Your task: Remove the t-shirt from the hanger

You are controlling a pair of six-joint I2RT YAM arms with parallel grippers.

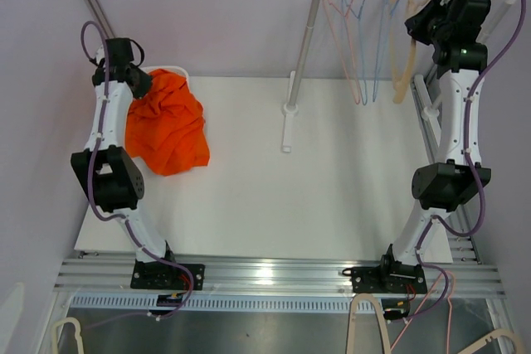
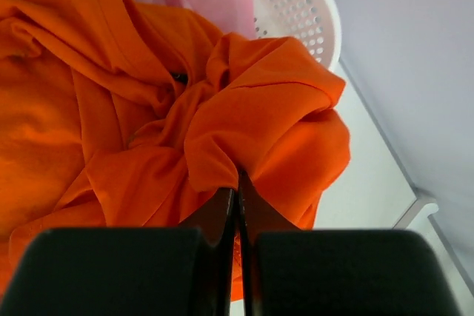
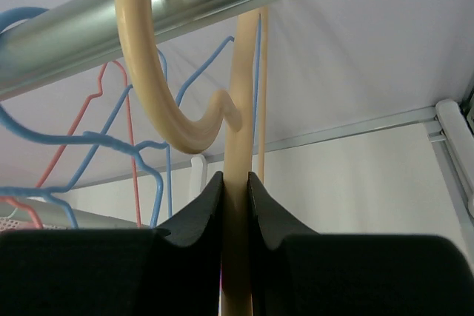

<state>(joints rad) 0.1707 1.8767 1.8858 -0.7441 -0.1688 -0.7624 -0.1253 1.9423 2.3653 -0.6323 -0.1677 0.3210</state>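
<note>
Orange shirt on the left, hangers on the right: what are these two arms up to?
The left gripper is shut on a fold of the orange t-shirt, which lies bunched at the table's left edge, partly over a white basket. The right gripper is clamped on a beige hanger whose hook is over the metal rail. The shirt is already off the hanger.
</note>
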